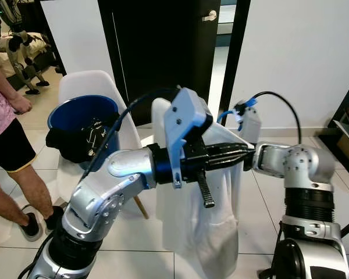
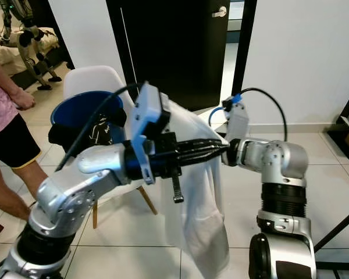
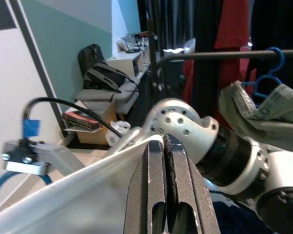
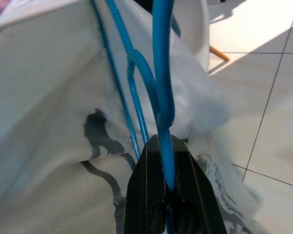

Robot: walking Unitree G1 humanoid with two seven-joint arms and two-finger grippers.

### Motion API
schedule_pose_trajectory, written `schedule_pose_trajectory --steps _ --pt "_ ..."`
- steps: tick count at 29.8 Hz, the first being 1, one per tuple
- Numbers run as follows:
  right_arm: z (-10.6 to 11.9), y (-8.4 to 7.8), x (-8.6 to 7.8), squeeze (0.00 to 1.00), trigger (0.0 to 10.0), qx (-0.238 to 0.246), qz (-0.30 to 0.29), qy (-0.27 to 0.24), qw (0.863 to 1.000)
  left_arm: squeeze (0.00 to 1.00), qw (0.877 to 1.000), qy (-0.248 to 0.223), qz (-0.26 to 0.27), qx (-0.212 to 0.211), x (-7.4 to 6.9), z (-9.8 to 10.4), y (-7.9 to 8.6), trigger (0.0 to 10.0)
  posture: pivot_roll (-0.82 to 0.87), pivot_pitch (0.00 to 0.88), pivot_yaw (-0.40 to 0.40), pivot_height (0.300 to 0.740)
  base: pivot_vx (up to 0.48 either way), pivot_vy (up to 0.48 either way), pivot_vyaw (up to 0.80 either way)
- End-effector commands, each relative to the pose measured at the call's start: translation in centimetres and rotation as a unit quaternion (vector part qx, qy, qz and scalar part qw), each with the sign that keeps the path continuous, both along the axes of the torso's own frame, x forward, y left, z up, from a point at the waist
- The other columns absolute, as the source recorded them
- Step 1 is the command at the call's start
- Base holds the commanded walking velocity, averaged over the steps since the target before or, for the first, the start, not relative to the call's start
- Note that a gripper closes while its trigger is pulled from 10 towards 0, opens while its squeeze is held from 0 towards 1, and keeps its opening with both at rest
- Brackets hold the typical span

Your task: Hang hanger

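Head views: left hand (image 1: 244, 152) and right hand (image 2: 228, 152) meet over the white shirt (image 1: 203, 232) dead centre, blue bucket (image 1: 81, 113) on a chair at 10 o'clock; left wrist view: fingers (image 3: 158, 190) pinching white fabric; right wrist view: fingers (image 4: 185, 190) clamped on the blue hanger (image 4: 162, 73), which lies against the shirt.

Two silver arms are showing screw-dotted joints, ribbed black collars, looping black cables, and a long-fingered black left claw (image 1: 235, 152).
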State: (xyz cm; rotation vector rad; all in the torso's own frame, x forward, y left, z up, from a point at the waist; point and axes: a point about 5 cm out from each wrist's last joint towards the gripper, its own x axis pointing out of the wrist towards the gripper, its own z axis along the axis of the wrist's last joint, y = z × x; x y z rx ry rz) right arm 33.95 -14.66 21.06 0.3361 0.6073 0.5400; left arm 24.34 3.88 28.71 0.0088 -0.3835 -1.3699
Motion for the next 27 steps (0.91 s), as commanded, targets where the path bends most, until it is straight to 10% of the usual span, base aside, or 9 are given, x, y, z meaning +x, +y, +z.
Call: schedule_pose_trajectory --steps 1,9,16,24,27 --pt "0.0 0.4 -0.6 0.00 10.0 -0.039 0.043 -0.011 0.998 0.00 1.000 -0.022 0.013 -0.003 0.5 0.9 0.5 10.0 -0.10 0.000 0.005 0.740 0.000 0.000 0.00" --pt "1.2 0.0 -3.1 0.00 10.0 -0.102 0.180 -0.068 0.976 0.00 0.995 -0.033 0.087 0.038 2.8 0.3 2.7 10.0 -0.11 0.000 0.007 0.740 0.000 0.000 0.00" --pt "2.2 -0.1 -4.1 0.00 10.0 -0.119 0.260 -0.100 0.953 0.00 0.997 -0.029 0.037 0.066 1.3 -1.1 0.5 10.0 -0.11 0.000 0.005 0.740 0.000 0.000 0.00" --pt "0.4 1.3 -3.0 0.00 10.0 -0.130 0.231 -0.060 0.962 0.00 0.999 -0.020 0.011 0.032 0.4 -0.6 -1.7 10.0 -0.10 0.000 0.000 0.740 0.000 0.000 0.00" --pt "-0.6 1.7 -4.1 0.00 10.0 -0.161 0.292 -0.061 0.941 0.00 0.999 -0.027 0.014 0.024 0.5 -0.2 -1.9 10.0 -0.10 0.000 -0.003 0.740 0.000 0.000 0.00"
